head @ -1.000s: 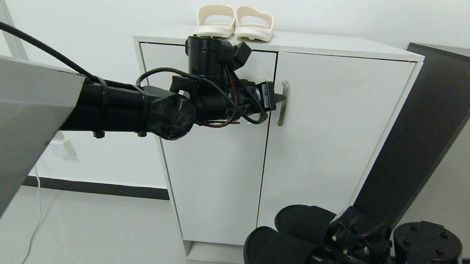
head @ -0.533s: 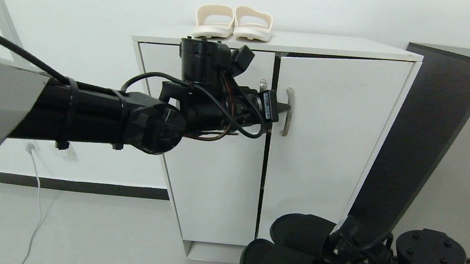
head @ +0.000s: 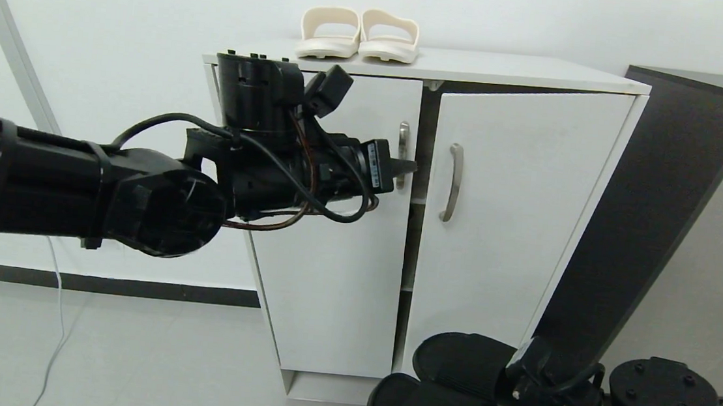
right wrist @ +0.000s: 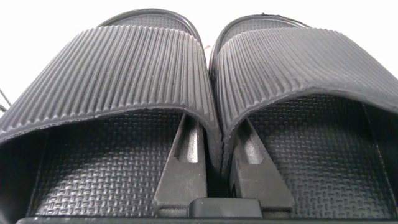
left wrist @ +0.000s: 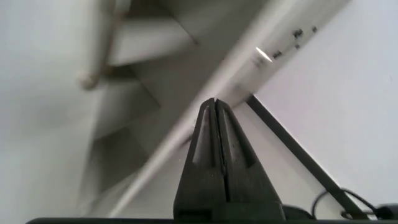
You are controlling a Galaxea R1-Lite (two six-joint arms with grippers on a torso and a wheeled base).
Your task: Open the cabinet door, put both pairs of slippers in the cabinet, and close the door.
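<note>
Left pincer shut beside the barely ajar cabinet door, we risk ramming it with black slippers clamped in our right pincer.

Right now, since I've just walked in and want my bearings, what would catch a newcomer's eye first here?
First the shut left claw, held out across the front of the white cabinet, by the gap where the right door stands ajar. Then the black slippers, pinched together in the right claw low in the foreground, and the cream slippers side by side on the cabinet's top.
</note>
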